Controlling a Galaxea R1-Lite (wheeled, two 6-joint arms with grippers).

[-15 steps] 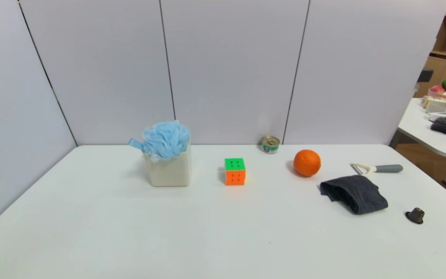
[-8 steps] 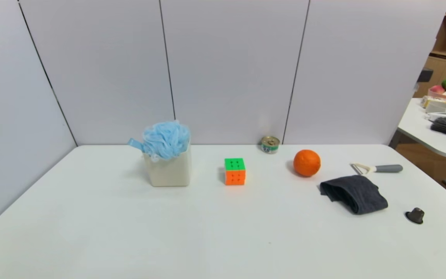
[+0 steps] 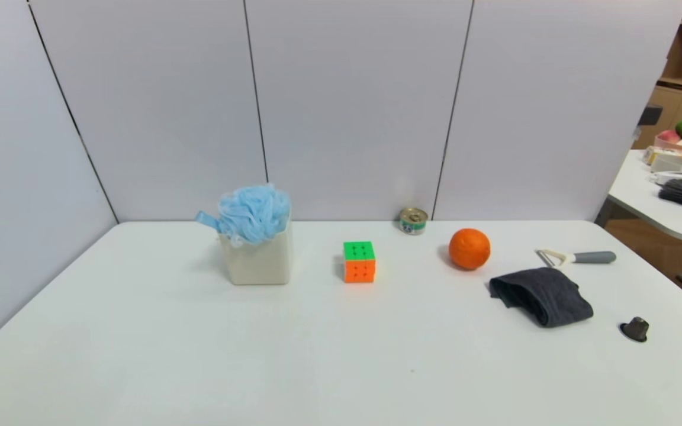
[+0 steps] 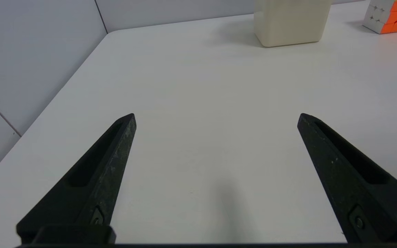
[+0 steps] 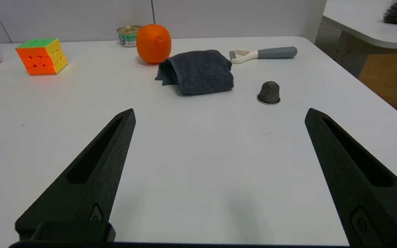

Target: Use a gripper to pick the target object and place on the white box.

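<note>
With both arms drawn back low over the near part of the table (image 3: 199, 355), neither shows from the head camera.

Left to right, taking the white box (image 3: 257, 260) as landmark:

- Left gripper (image 4: 215, 119): well short of the box, on its near side. Fingers (image 4: 109, 162) spread wide, nothing between them, only bare tabletop.
- Blue pouf (image 3: 252, 213): sits on top of the box, bulging over the rim, ribbon loop sticking out on the side away from the cube. By the look of it the placing is already done.
- Puzzle cube (image 3: 359, 261): just right of the box, apart from it.
- Small tin (image 3: 413, 220): further right, back by the wall.
- Orange (image 3: 469, 249): right of the cube.
- Grey cloth (image 3: 541, 294): far right of the box, folded; peeler (image 3: 578, 257) behind it, small dark cap (image 3: 636, 329) nearer the front edge.
- Right gripper (image 5: 219, 119): far right of the box, on the near side of the cloth. Also wide open, empty.

Handling judgement: the pouf looks very light, soft and springy. It should squash under a pinch and puff back out. Mesh ruffles should give plenty of friction, so slipping is unlikely; snagging on the pointed fingertips seems likelier. If it must be taken again, best closing deep across the ruffled middle from above, not on the thin ribbon. The box looks light too, so a sideways nudge might shift it.
</note>
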